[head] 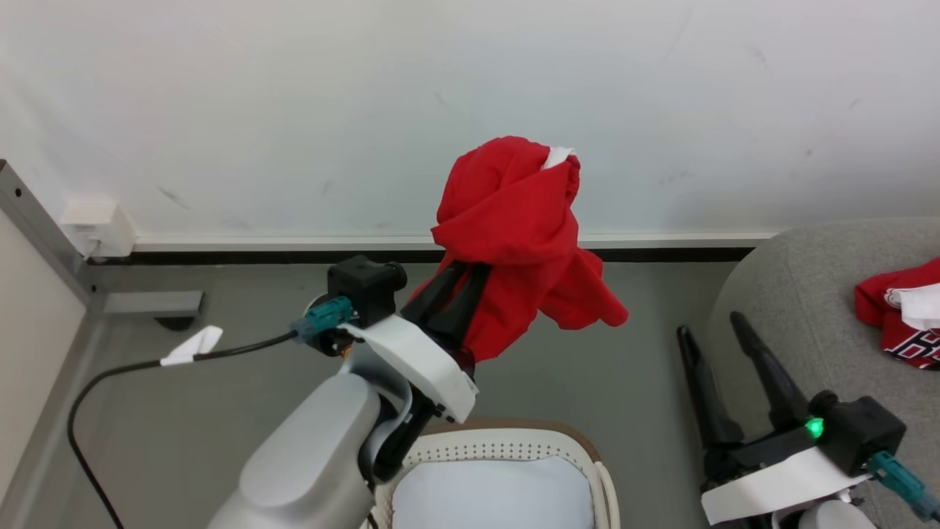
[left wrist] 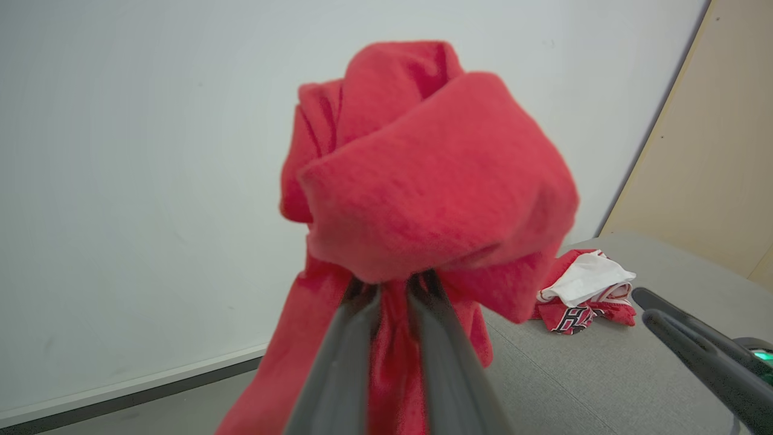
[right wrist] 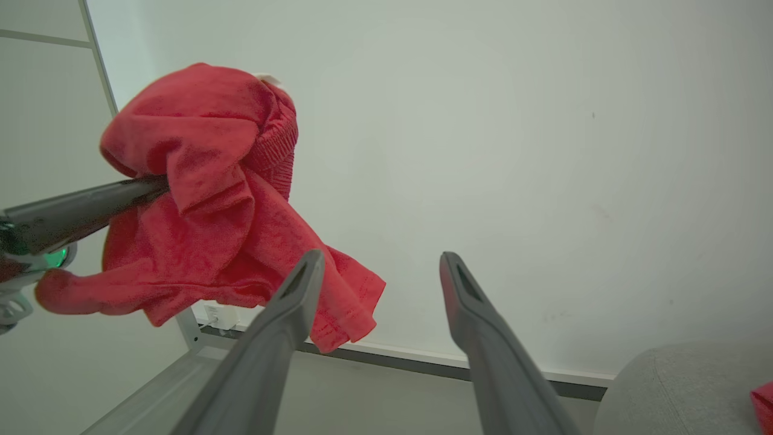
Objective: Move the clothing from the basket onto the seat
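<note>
The left jaws are clamped on a red garment (head: 517, 234), their two dark fingers almost together with cloth pinched between them. The garment is bunched in a knot over and beyond the fingertips. Loose folds hang down on both sides of the fingers, and one flap trails off toward the right jaws. A bit of white trim shows at the far top of the bundle. The garment hangs in the air, clear of the floor (head: 220, 411), with the wall (head: 294, 110) behind it.

The basket (head: 507, 443) lies behind and below the left jaws, near that arm's wrist. A flat white liner (head: 492, 496) lies inside it, and no red cloth shows in the part that can be seen.

The right jaws stand wide apart with nothing between them, well to the right of the held garment and not touching it. The sofa (head: 800, 294) lies just to their right, its rounded edge passing behind the gap between the fingers, close to the left one. On the sofa, further right of those jaws, lies a second garment (head: 899, 312), red with white cloth and dark lettering, crumpled and apart from both jaws.
</note>
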`<state>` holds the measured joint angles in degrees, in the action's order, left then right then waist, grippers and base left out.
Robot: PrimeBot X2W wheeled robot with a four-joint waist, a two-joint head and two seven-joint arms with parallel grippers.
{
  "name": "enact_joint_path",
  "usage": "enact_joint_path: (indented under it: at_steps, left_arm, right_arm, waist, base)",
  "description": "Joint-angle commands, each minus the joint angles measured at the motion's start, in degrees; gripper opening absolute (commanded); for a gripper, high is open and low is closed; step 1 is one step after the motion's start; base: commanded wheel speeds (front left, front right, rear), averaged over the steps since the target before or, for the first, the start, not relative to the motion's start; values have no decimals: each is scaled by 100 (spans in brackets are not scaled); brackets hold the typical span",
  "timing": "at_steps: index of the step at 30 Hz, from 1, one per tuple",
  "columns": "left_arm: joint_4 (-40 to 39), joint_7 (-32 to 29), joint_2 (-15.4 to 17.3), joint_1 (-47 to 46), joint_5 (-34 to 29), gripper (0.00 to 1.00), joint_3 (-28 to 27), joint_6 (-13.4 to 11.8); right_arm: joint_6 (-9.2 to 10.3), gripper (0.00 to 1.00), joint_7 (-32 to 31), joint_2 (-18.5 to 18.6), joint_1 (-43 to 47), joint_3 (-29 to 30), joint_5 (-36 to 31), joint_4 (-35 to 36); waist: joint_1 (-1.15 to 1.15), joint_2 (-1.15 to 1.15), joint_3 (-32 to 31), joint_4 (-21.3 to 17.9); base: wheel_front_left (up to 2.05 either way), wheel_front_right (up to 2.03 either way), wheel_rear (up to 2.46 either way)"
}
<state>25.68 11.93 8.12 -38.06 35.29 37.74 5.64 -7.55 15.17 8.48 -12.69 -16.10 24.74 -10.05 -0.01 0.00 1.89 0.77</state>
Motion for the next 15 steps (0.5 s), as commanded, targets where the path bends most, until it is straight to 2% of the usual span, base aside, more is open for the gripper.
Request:
enact_joint_path:
  at_steps: [1,8,15]
  left_arm:
    - [-69,-13,36,98,26,0,11,-28]
    - [-239,-94,-75,220,34,0,194,-20]
    - [-373,-196,-232,294,36,0,558,46]
  right_arm:
    - [13,100,-4,46,-67,-118,22,-62]
    - [13,100,-4,236,-425,-1037,203,-416]
    - [13,100,-4,345,-913,-1812,559,-833]
  waist:
    - [1,0,25,22]
    - [1,0,54,145]
    - [1,0,43,442]
  base:
    - [0,0,0]
    - [0,0,0]
    - [0,0,0]
